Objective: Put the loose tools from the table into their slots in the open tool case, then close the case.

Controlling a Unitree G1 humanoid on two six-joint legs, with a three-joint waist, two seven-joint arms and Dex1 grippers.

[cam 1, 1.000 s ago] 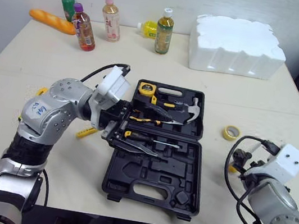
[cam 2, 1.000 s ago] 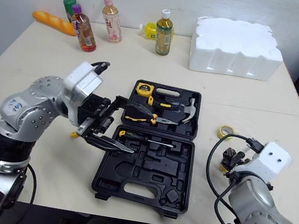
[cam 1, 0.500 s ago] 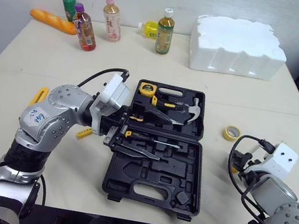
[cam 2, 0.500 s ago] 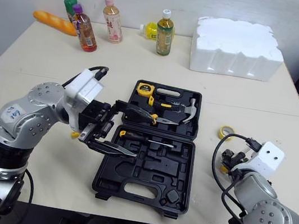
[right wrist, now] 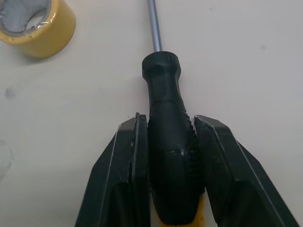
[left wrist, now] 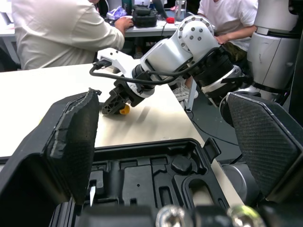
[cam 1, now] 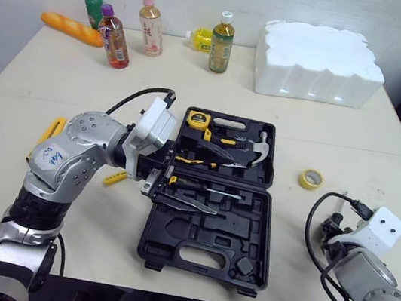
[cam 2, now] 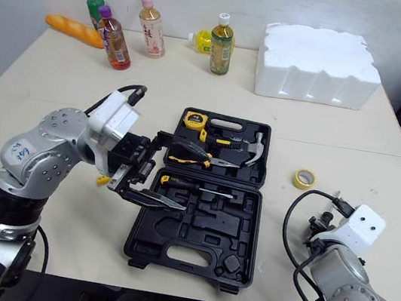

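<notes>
Jaws of the left gripper are seen from the head camera spread wide, with nothing held. They are poised over the left part of the tool case, one finger on each side of its hinge line. The case is laid open and flat. A tape measure and a hammer are seated in its far half, and a slim seated screwdriver is lodged just on the near side of the hinge. A yellow tool is found just left of the case, partly hidden by the left arm. A tape roll is set right of the case, with bare table between them. Bottles and a foam block are kept well behind the case.

From the left wrist, two broad fingers are shown far apart above empty moulded recesses of the case. Beyond the case's rim the right gripper is lowered to the table, near the table's edge, with open tabletop before it. People are seated at desks behind.

From the right wrist, the right gripper is shown clamped on the black handle of the loose screwdriver, with a finger set against each side. The shaft is pointed away, past the tape roll, which is not touched. Bare table is left all round.
</notes>
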